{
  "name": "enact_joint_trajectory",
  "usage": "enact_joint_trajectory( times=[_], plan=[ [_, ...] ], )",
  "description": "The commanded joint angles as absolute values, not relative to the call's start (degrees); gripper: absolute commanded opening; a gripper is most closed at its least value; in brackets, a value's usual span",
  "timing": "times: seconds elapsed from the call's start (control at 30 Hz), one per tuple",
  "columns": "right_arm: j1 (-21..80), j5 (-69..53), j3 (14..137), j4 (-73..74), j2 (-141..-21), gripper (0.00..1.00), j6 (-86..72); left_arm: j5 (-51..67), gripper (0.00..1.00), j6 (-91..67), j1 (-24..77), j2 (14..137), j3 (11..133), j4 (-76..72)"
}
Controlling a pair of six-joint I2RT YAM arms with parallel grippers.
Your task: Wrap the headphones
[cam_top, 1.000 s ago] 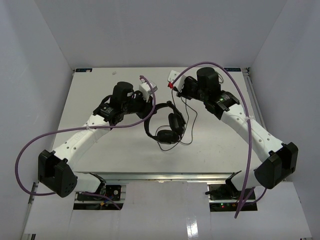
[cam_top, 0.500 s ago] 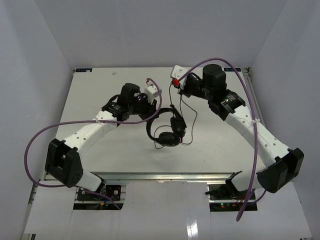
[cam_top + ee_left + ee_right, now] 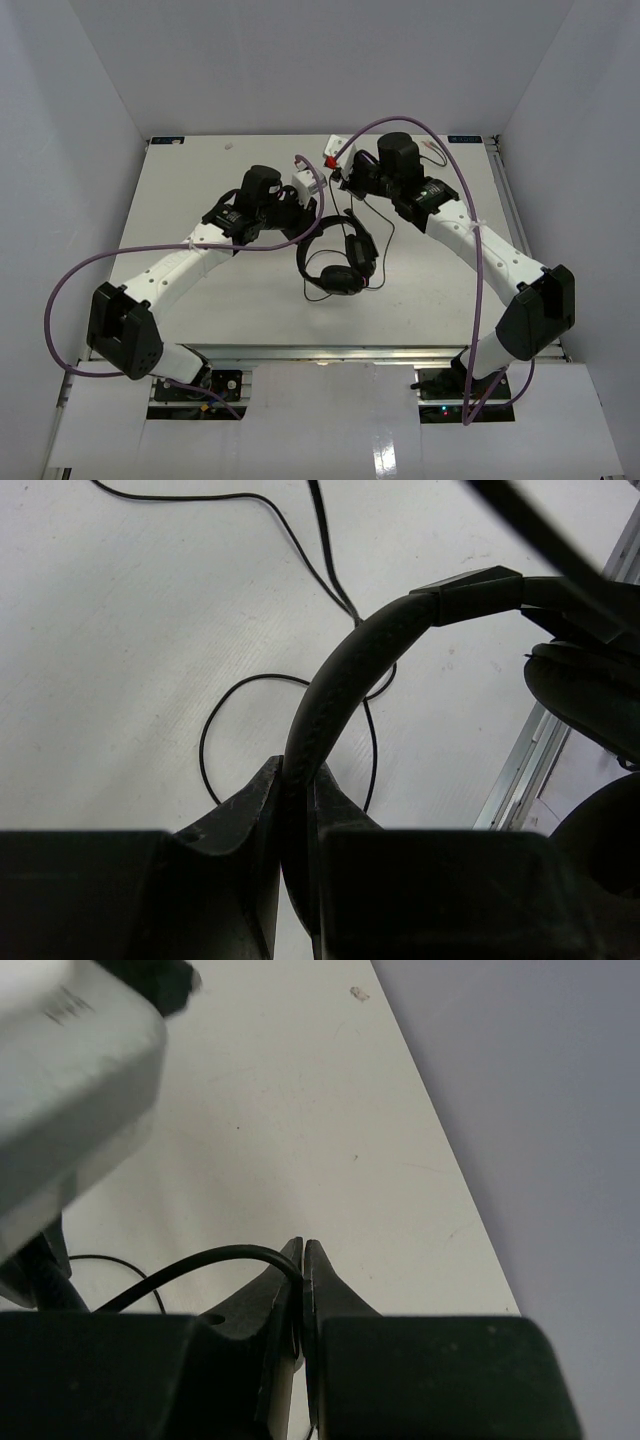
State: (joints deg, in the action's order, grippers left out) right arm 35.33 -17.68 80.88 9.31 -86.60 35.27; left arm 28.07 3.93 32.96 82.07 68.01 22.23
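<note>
The black headphones (image 3: 340,262) hang above the middle of the table, earcups low. My left gripper (image 3: 318,216) is shut on the padded headband (image 3: 340,670), which arcs up and right from between the jaws in the left wrist view. My right gripper (image 3: 340,176) is shut on the thin black cable (image 3: 200,1260), just behind the left gripper. The cable (image 3: 375,225) drops from it in loops to the table and lies in loops under the headband (image 3: 215,730). A pink plug end (image 3: 432,150) lies at the far right of the table.
Thick purple arm cables (image 3: 90,270) arc over both arms. The table's metal front rail (image 3: 520,770) shows beside the earcup in the left wrist view. White walls close in the table on three sides. The far table edge (image 3: 440,1160) runs close past the right gripper.
My right gripper has swung left with the cable, closing on the left gripper. The left arm has shifted slightly right with the headband; the headphones stay lifted.
</note>
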Motion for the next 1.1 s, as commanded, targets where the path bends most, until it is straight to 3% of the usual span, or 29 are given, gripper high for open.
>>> enact_joint_trajectory(
  times=[0.0,0.6,0.97,1.07],
  plan=[
    [35.3,-16.7,81.1,6.7,-87.1,0.08,34.3,31.8,0.0,1.8,33.5,75.9,69.4,20.3],
    [21.9,-41.6,69.8,-1.5,-83.0,0.08,14.4,17.8,0.0,-3.8,33.6,69.0,74.6,23.2],
    [21.6,-62.5,60.1,-27.7,-83.1,0.17,-9.3,13.6,0.0,-15.7,33.6,75.0,88.7,18.6],
    [21.6,-66.1,57.7,-46.2,-84.4,0.24,-25.7,12.9,0.0,-18.7,33.5,77.6,93.5,17.9]
  ],
)
